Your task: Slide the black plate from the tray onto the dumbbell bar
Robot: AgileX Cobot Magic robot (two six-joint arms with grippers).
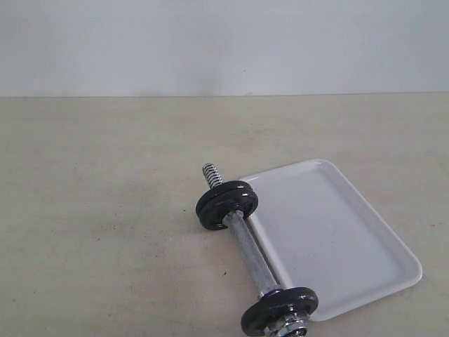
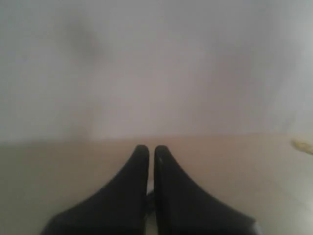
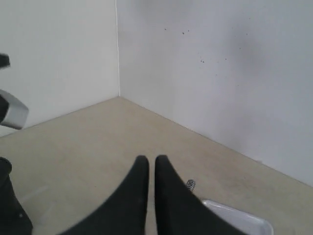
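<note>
A: Nearest the lens, at the bottom edge of the exterior view right of centre, a chrome star-shaped collar nut is seen on a short chrome steel dumbbell bar, with one black disc weight seated just beside it.

B: How is that bar laid?

A: It is laid diagonally on the beige tabletop, its coarse threaded end reaching the middle of the frame. Just below that end the small flat round black cast-iron plate is found on the bar, pressed against a twin disc; the two cannot be told apart.

B: And the white shallow rectangular tray?

A: It is set at lower right, just beside the bar.

B: What is held by the grippers?

A: Nothing is gripped. The left gripper is shown clenched, black fingers together, in its wrist view; the right gripper is clenched likewise, with a tray corner and the threaded end seen beyond it.
</note>
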